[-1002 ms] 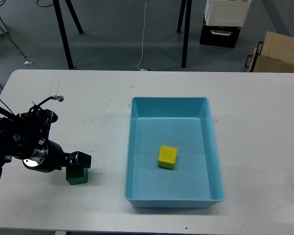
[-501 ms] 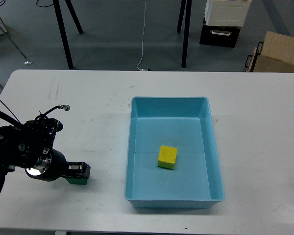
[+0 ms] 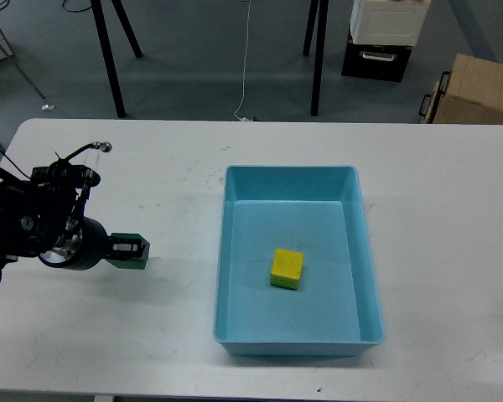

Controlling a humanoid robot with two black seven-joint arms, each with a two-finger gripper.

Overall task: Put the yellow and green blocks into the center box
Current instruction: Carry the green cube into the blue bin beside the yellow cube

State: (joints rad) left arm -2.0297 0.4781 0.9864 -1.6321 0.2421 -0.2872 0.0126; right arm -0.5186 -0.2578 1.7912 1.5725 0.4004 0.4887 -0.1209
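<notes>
The yellow block [image 3: 287, 269] lies inside the blue box [image 3: 297, 182] at the table's middle. My left gripper [image 3: 129, 250] is shut on the green block [image 3: 137, 253] and holds it a little above the table, left of the box. Only the block's edges show around the fingers. My right gripper is out of view.
The white table [image 3: 436, 218] stretches to the right of the box. Beyond the table's far edge are black stand legs [image 3: 109, 59], a cardboard box [image 3: 474, 92] and a white container [image 3: 389, 21] on the floor.
My left gripper dropped onto the green block, shut on it, and has now lifted it up and slightly back from the table.
</notes>
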